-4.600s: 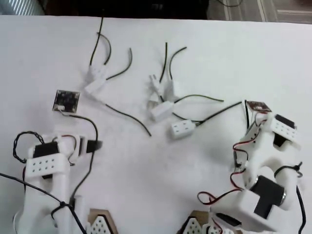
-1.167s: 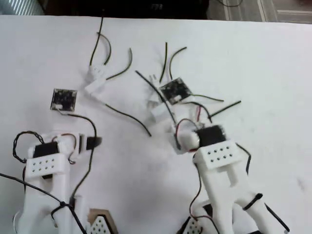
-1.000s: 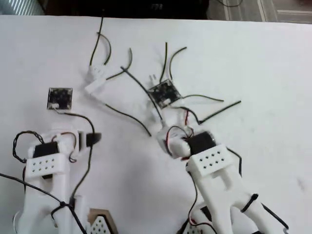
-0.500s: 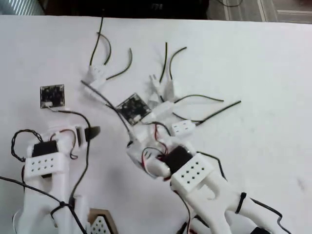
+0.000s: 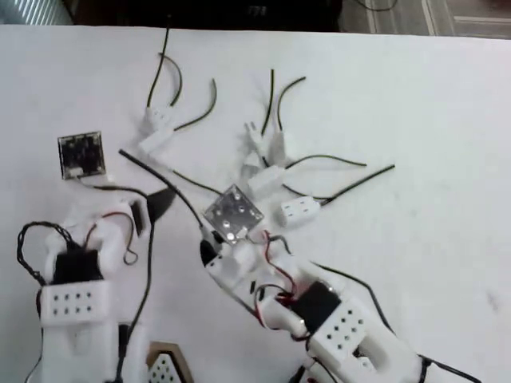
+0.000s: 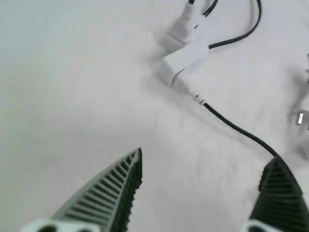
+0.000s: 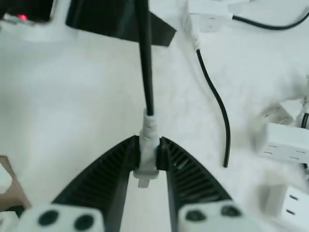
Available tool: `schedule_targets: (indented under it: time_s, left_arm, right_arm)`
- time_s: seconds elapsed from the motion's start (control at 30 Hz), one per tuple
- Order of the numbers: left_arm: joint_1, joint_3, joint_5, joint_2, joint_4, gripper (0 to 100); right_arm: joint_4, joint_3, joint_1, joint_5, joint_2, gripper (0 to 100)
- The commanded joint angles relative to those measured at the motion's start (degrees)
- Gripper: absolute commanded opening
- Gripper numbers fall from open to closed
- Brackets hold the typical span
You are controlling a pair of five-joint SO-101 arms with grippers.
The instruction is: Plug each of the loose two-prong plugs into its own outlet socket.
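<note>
My right gripper (image 7: 148, 162) is shut on a white two-prong plug (image 7: 147, 155), and the plug's black cord (image 7: 144, 58) runs straight away from the fingers. In the high view this gripper (image 5: 210, 249) sits at the table's near middle, with the cord (image 5: 160, 179) trailing toward the far left. My left gripper (image 6: 206, 157) is open above bare table, close to a joined white plug and socket (image 6: 186, 46). From above, the left gripper (image 5: 156, 207) is near left. Loose white sockets (image 5: 301, 210) (image 5: 266, 179) and a plug (image 5: 255, 137) lie mid-table.
Several black cords (image 5: 319, 159) sprawl across the white table (image 5: 431, 120). Another plug and socket pair (image 5: 156, 132) lies at the far left. In the right wrist view, white sockets (image 7: 285, 145) (image 7: 210, 9) lie beside the held plug. A brown cardboard piece (image 5: 164, 363) sits at the near edge.
The right arm has swung from the right side across to the near middle, dragging the held plug and its cord leftward and nearer. The left arm has shifted a little, its gripper turning toward centre.
</note>
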Motion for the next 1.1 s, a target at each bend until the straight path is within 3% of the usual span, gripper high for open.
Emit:
schedule_targets:
  time_s: [0.0, 0.17, 0.47, 0.6, 0.73, 0.97, 1.07]
  left_arm:
    - [4.70, -2.20, 0.62, -8.48, 5.54, 37]
    - [10.68, 3.08, 0.09, -16.48, 6.51, 37]
    - [17.10, 4.92, -6.51, -32.40, 18.73, 37]
    - [19.65, 9.41, -9.49, -35.91, 17.58, 37]
    - [17.36, 9.67, -9.49, -36.88, 16.88, 37]
    - [9.63, 10.11, -9.93, -36.79, 13.63, 37]
    - [9.19, 9.93, -13.45, -36.70, 13.10, 37]
  right_arm:
    - [-1.19, 0.44, -1.10, -0.44, -3.74, 1.7]
    - [-1.10, 0.53, -4.70, -0.70, -3.82, 1.7]
    - [-1.89, 0.79, -0.31, -0.79, -3.74, 1.7]
    - [-1.98, 0.79, -0.22, -0.79, -3.74, 1.7]
    - [-1.71, 0.79, 1.27, -0.79, -3.65, 1.7]
    - [-1.63, 0.62, 20.44, -0.79, -3.65, 1.7]
    - [-1.98, 0.70, 28.62, -0.88, -3.65, 1.7]
